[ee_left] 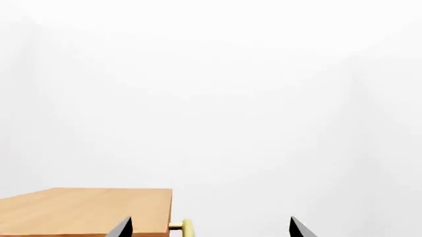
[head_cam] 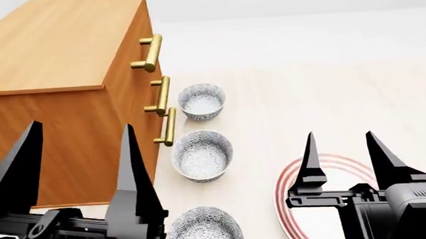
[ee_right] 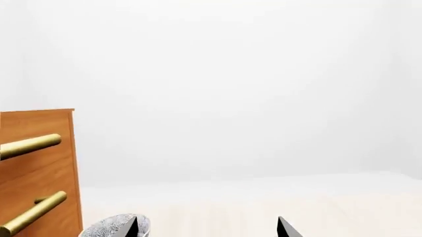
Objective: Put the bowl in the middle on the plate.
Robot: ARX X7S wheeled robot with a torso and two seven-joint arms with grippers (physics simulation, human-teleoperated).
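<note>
Left wrist view: mostly blank white; a wooden cabinet [ee_left: 86, 210] top is seen at lower left w/ a brass handle [ee_left: 185, 227] at its edge. Left gripper [ee_left: 209, 228] tips are spread wide, nothing between.

Head view: three speckled bowls are lined up centre frame beside the cabinet front. The bowl [head_cam: 202, 155] sits in the middle, open floor to its right. The plate [head_cam: 292, 195] is at lower right, partly hidden by the right gripper [head_cam: 342, 151], which is open and empty.

Right wrist view: a far bowl [ee_right: 115, 227] rim is seen at bottom left, approx. beside one fingertip; pale open floor beyond.
</note>
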